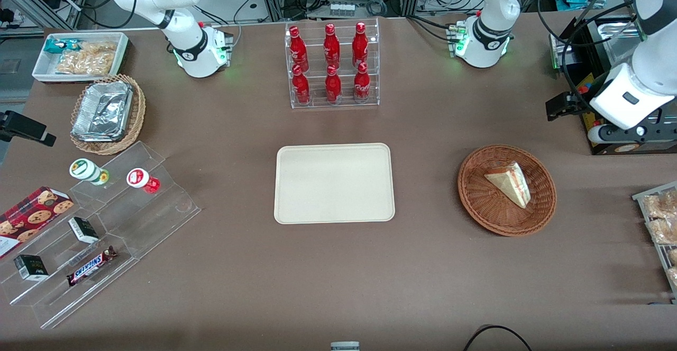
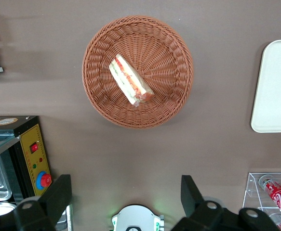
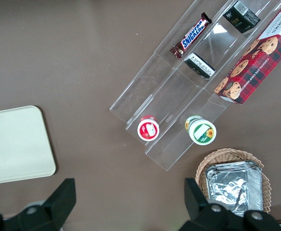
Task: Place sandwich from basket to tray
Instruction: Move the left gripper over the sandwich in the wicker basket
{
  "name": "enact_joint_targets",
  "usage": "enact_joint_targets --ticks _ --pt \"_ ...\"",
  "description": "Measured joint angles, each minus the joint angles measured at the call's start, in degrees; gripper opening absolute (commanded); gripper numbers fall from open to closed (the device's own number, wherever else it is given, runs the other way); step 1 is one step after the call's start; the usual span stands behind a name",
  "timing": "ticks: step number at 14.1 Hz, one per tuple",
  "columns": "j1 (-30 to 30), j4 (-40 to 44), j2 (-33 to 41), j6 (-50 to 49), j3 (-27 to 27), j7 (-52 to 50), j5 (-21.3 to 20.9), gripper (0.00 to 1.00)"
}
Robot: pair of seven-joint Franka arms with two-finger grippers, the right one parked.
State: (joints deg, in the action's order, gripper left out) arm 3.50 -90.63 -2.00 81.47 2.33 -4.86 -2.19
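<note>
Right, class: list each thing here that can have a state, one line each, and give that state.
sandwich: wrapped, lying in the basket
basket: holds only the sandwich
tray: bare
gripper: open, high above the table, holding nothing
bottles: capped, upright in their rack

The front camera looks down steeply on the whole brown table (image 1: 423, 266) from its near edge, facing my two bases. The camera on my left wrist hangs high and faces straight down past my gripper (image 2: 126, 192), whose fingers stand wide apart. It shares the basket (image 1: 478, 203) (image 2: 99, 91), the sandwich (image 1: 510, 183) (image 2: 129, 80) and one end of the tray (image 1: 334, 183) (image 2: 277, 86) with the front view. My parked wrist's camera also looks straight down, sharing that tray (image 3: 15, 144) and the clear stepped rack (image 1: 132, 229) (image 3: 145, 86).
</note>
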Motion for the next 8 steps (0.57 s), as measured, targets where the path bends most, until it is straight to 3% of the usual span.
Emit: enact_joint_targets --ticks 8 --pt "0.0 -1.9 -7.6 3.2 0.1 0.1 0.1 1.00"
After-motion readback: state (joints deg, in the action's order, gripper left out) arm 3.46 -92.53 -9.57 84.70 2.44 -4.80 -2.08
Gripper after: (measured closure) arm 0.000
